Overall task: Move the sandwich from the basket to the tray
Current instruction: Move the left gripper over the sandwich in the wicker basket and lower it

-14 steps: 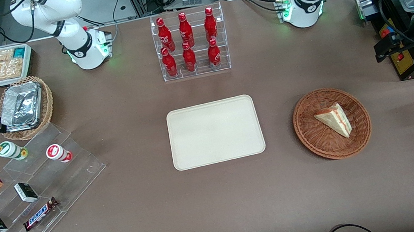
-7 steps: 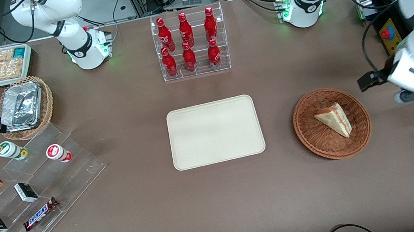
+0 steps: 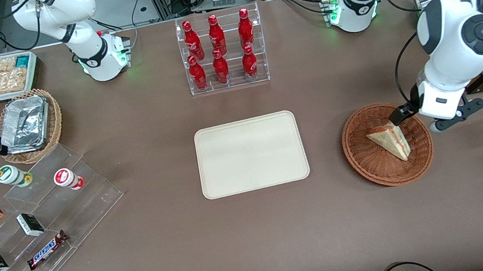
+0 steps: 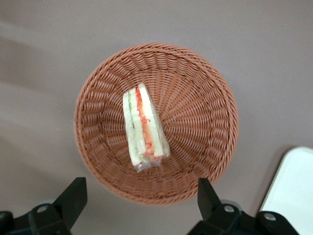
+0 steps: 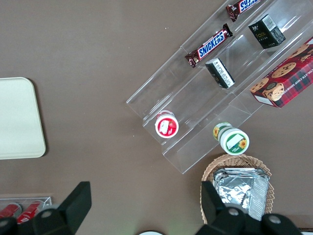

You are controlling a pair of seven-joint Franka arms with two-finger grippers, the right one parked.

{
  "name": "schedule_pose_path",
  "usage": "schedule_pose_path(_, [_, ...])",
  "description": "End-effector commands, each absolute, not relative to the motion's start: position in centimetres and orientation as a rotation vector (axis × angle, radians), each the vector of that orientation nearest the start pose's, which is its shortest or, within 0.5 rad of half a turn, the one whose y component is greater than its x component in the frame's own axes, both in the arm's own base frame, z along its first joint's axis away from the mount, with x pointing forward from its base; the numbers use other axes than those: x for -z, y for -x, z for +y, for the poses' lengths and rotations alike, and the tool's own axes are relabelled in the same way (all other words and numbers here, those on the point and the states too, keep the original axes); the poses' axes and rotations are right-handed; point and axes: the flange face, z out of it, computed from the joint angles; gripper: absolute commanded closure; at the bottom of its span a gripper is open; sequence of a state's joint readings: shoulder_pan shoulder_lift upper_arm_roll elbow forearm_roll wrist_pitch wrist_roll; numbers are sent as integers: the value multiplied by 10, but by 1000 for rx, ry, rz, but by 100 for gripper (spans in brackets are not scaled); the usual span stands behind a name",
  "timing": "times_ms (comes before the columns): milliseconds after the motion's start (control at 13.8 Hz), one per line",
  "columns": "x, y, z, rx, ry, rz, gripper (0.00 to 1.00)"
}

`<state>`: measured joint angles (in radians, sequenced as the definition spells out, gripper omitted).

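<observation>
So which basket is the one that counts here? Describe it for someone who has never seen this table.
Start at the flat cream rectangular plastic tray mid-table and look toward the working arm's end: the round, shallow, reddish-brown woven wicker basket lies there, with the open claw hovering above it. Unlike the lighter tan wicker basket of foil containers, it holds a triangular wedge sandwich.

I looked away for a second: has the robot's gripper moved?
Yes. The gripper, open, has swung in from the working arm's end of the table and now hangs above the basket, over the sandwich.
</observation>
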<state>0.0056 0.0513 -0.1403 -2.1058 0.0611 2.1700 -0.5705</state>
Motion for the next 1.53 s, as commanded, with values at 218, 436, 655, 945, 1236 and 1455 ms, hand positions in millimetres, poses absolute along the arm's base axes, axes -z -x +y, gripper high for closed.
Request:
schedule_pose_path(218, [-344,-534,-70,89,2970,-986,0])
schedule_pose_path(436, [-313,-537,-67,73,2949,-1077,0])
schedule_pose_path(655, [-290,-533,-68,79,2958,-1078,0])
schedule_pose_path(945, [-263,-530,-68,79,2969,-1082,0])
schedule_pose_path(1236, [-247,-534,-66,88,2965,-1123,65])
schedule_pose_path(1455, [-246,-535,-65,87,2965,-1114,100])
